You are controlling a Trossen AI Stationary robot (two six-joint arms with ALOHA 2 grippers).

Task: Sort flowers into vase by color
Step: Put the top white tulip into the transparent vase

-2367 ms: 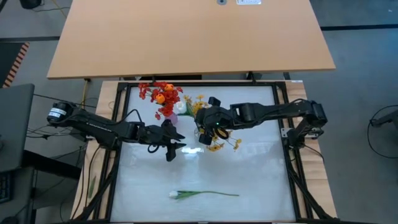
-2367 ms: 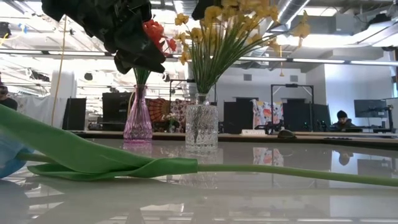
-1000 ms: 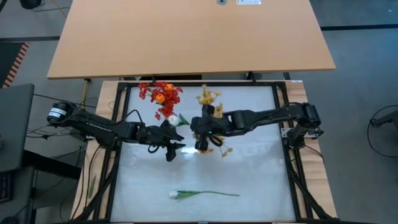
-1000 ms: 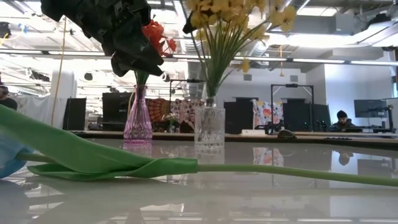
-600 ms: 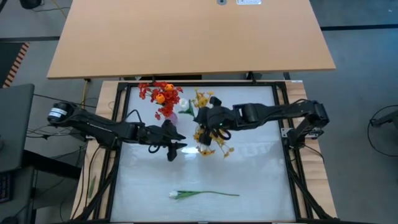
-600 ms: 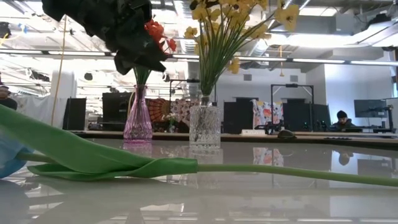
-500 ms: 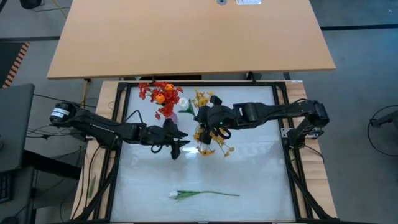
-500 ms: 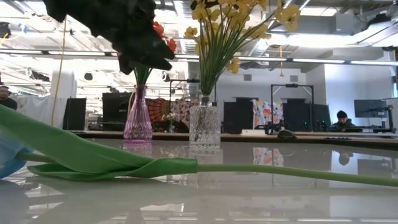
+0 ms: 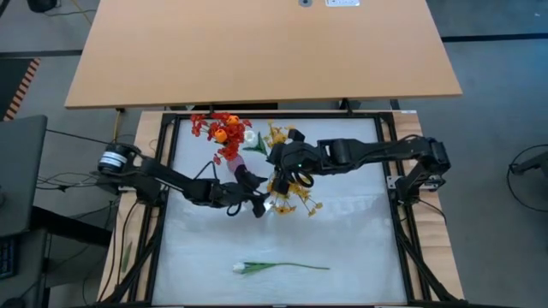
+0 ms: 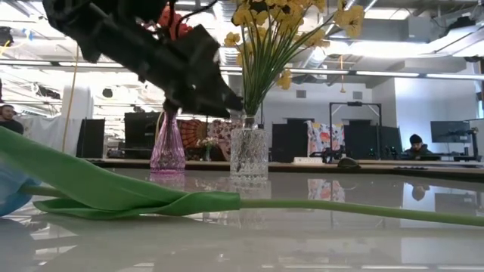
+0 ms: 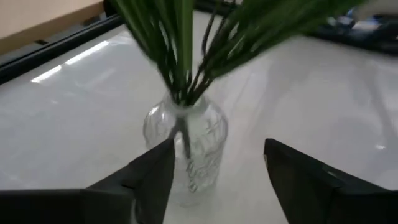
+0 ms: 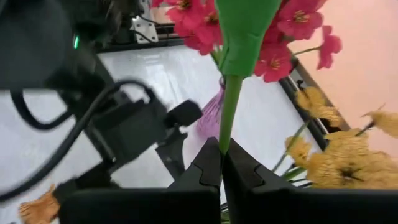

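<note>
A clear glass vase point(image 11: 186, 155) point(image 10: 248, 155) point(image 9: 278, 204) stands mid-table and holds the yellow blossoms point(image 10: 280, 23) point(image 9: 300, 204). My left gripper point(image 11: 214, 180) point(image 9: 261, 207) is open, with a finger on either side of this vase, just short of it. A pink vase point(image 10: 168, 143) point(image 12: 210, 117) near the far edge holds the red and orange flowers point(image 9: 223, 133). My right gripper point(image 12: 221, 155) point(image 9: 276, 156) is shut on a green-stemmed flower with a whitish head point(image 9: 249, 137). A white tulip point(image 9: 257, 268) lies flat near the near edge. My right gripper pinches the flower's green stem point(image 12: 227, 124) between its two fingers, just below a broad leaf point(image 12: 242, 37). The fingers slant down from the table's right. The flower is lifted clear, and its stem runs on past the fingertips toward the pink vase.
A black frame point(image 9: 390, 184) borders the white work surface. The lying tulip's leaf point(image 10: 113, 189) and stem point(image 10: 363, 211) fill the front of the low view. Bare surface lies between the vases and that tulip. People sit in the room behind.
My left gripper has moved toward the table's right, up to the clear vase, and now straddles it. My right gripper, holding its flower, has barely moved. The yellow bunch has swayed and settled.
</note>
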